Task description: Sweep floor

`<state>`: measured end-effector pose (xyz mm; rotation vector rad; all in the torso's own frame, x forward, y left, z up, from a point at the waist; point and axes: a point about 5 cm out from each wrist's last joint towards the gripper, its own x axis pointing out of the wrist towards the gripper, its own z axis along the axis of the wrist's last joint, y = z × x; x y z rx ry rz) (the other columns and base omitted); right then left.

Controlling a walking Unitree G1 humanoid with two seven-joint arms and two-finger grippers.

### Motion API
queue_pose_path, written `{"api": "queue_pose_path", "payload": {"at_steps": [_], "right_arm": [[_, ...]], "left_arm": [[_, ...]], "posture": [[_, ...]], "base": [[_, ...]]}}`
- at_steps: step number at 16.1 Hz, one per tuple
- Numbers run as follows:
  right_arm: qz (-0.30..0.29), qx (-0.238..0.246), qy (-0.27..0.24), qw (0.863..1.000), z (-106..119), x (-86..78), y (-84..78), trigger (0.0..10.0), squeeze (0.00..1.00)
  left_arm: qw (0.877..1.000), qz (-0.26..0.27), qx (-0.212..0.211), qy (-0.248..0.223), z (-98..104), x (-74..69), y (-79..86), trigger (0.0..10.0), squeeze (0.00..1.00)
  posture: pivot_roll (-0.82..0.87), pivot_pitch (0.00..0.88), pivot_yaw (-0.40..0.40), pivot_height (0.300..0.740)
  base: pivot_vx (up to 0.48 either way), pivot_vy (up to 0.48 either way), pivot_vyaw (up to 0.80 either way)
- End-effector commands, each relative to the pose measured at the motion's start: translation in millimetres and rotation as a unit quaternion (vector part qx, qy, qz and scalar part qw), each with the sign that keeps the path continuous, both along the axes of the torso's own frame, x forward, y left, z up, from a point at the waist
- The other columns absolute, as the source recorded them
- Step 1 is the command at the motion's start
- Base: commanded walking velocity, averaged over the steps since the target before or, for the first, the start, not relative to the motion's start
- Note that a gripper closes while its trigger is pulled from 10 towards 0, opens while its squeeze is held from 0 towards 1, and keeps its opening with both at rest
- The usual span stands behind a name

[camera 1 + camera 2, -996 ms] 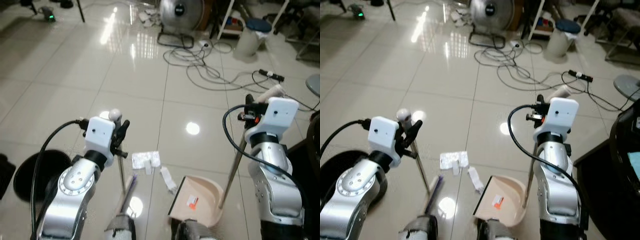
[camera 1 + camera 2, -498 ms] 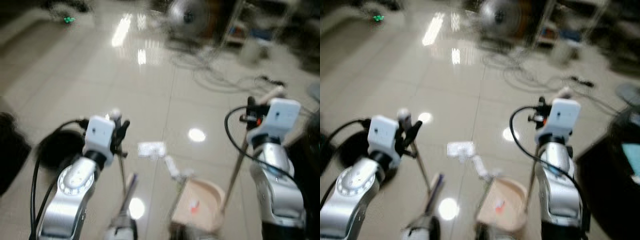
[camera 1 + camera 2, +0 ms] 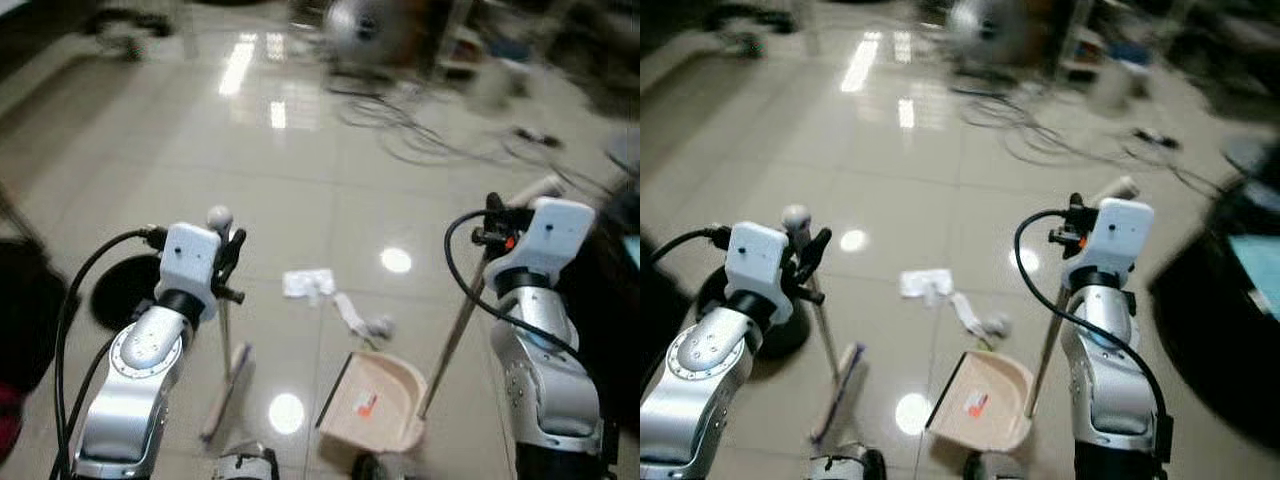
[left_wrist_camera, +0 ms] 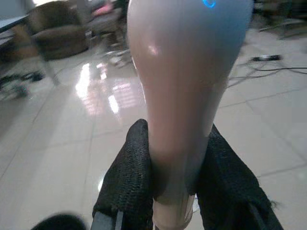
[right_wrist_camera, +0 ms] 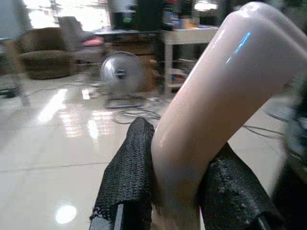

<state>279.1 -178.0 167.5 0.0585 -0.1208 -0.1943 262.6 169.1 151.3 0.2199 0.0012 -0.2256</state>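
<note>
My left gripper point(image 3: 233, 258) is shut on the broom handle point(image 4: 182, 96), whose round knob sticks up above it. Both black fingers point(image 4: 129, 177) press the handle's sides. The broom head point(image 3: 228, 390) rests on the tile floor below. My right gripper point(image 3: 493, 218) is shut on the long handle point(image 5: 216, 105) of the beige dustpan point(image 3: 385, 402), which sits on the floor between my arms. Just beyond the pan lie a white paper scrap point(image 3: 308, 283), a white strip point(image 3: 350, 312) and a small crumpled bit point(image 3: 380, 325).
A black round bin point(image 3: 125, 288) sits on the floor left of the broom. Loose cables point(image 3: 430, 140) and a standing fan point(image 3: 360, 20) are farther ahead. Dark furniture point(image 3: 615, 290) stands close on the right, and a dark object point(image 3: 20, 300) is at the left edge.
The whole picture has shifted and blurred, so the camera moved. Both grippers keep their hold on the handles; broom and dustpan are now farther back from the scraps.
</note>
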Motion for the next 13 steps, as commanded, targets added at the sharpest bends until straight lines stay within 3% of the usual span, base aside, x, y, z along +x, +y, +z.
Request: {"api": "queue_pose_path", "payload": {"at_steps": [1,3,13], "right_arm": [[-0.005,-0.001,-0.014,1.000,7.1,-1.4,-1.4,10.0,0.00],[-0.003,-0.002,-0.015,1.000,7.4,-1.4,-0.2,10.0,0.00],[0.004,-0.026,-0.008,1.000,5.3,0.2,0.3,10.0,0.00]], "left_arm": [[1.000,-0.013,-0.003,-0.027,9.9,2.5,-4.2,10.0,0.00],[0.999,-0.014,-0.003,-0.029,10.8,4.4,-4.6,10.0,0.00],[0.999,-0.009,-0.002,-0.033,9.5,3.9,-3.1,10.0,0.00]], "posture": [[0.14,0.141,-0.054,0.740],[0.13,0.138,-0.051,0.740],[0.13,0.133,-0.055,0.740]], "base": [[0.262,0.000,-0.80],[0.270,0.000,-0.68],[0.273,0.000,0.00]]}}
